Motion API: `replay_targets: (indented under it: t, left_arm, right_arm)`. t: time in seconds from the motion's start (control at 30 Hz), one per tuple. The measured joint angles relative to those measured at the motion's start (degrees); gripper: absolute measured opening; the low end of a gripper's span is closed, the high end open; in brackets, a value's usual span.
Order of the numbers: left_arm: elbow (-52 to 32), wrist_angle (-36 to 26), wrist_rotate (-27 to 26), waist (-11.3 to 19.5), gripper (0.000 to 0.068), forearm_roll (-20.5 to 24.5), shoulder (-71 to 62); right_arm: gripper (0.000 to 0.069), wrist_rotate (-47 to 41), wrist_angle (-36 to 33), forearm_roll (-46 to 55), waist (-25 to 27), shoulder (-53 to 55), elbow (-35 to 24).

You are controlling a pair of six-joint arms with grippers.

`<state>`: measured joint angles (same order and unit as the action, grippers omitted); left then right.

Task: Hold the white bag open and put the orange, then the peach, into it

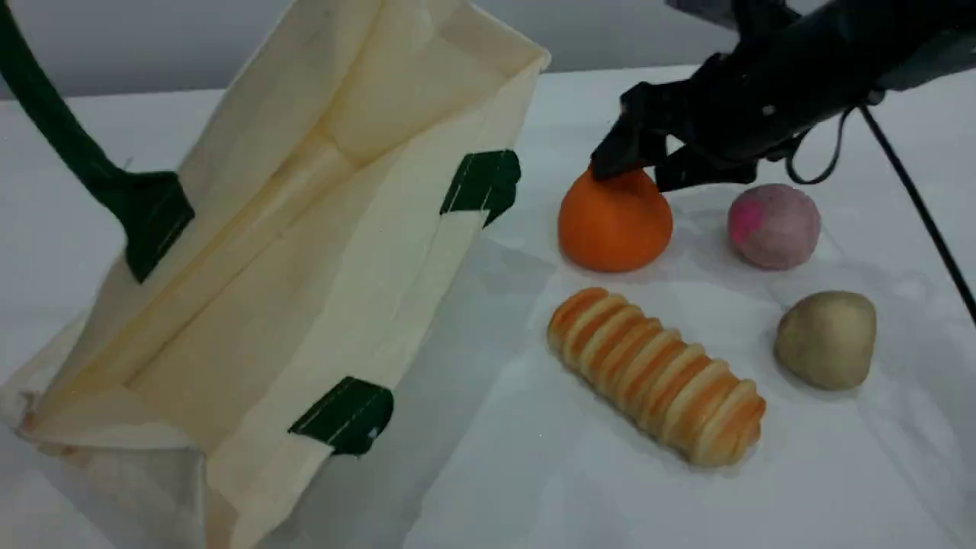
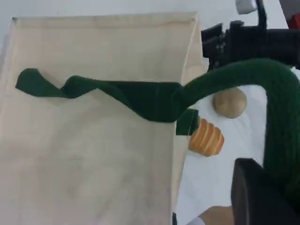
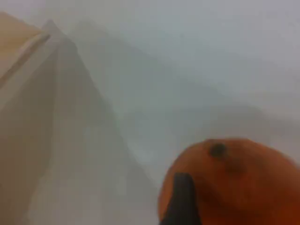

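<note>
Scene view – right gripper (image 1: 639, 169): jaws are spread wide over the top of the orange (image 1: 614, 223); nothing is clamped yet.
Scene view – orange position: set on the table (image 1: 488, 473), to the right of the white bag (image 1: 305, 252), with the peach (image 1: 773, 226) near on its right.
Scene view – slip risk: the orange is smooth and tapered at the top, so a closure made too high could squeeze it out and roll it into the peach.
Scene view – bag mouth: held open and tilted by one raised handle (image 1: 46, 114); the near rim could be struck if the fruit is carried across too low.
Scene view – surroundings: a ridged bread roll (image 1: 657, 375) and a tan lump (image 1: 826, 338) lie in front of the fruits, clear of the route to the bag.
Left wrist view – left gripper (image 2: 262, 197): closed on the green handle (image 2: 281, 108), which carries the bag's weight.
Left wrist view – sag risk: if the rope slips through the jaws, the mouth would be expected to collapse.
Right wrist view – finger (image 3: 180, 201): one dark fingertip lies against the orange's skin beside the stem; the opposite fingertip is not shown.
Right wrist view – clearance: bare table lies between the orange and the bag's edge (image 3: 21, 51).
</note>
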<state>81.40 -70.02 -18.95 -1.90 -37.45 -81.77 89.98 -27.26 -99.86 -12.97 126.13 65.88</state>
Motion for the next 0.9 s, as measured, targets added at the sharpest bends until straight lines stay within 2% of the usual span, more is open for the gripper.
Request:
replay_targets:
  t: [0.1,0.17,0.27,0.37,0.43,0.67,0.77,0.9]
  left_arm:
    - [0.0,0.0,0.0,0.0,0.0071,0.0,0.0]
    - [0.0,0.0,0.0,0.0,0.0071,0.0,0.0]
    - [0.0,0.0,0.0,0.0,0.0071,0.0,0.0]
    - [0.0,0.0,0.0,0.0,0.0071,0.0,0.0]
    - [0.0,0.0,0.0,0.0,0.0071,0.0,0.0]
    - [0.0,0.0,-0.4,0.0,0.0071,0.0,0.0]
    - [0.0,0.0,-0.5,0.0,0.0071,0.0,0.0]
    - [0.0,0.1,-1.5,0.0,0.0071,0.0,-0.1]
  right_arm:
    - [0.0501,0.0,0.3,0.0,-0.9,1.0,0.9]
    - [0.0446,0.0,0.3,-0.1,-1.3,1.2,0.9]
    - [0.0293,0.0,0.7,-0.1,-1.3,1.3,0.9]
    - [0.0097,0.0,0.8,-0.2,-1.3,1.3,0.9]
    - [0.0039,0.0,0.8,-0.2,-1.3,1.3,0.9]
    - [0.0022,-0.1,0.4,3.7,-0.3,-3.2,0.7]
    - [0.0022,-1.5,-0.1,10.4,1.6,-7.4,0.7]
    - [0.0022,-10.2,-5.0,21.9,5.2,-13.4,0.7]
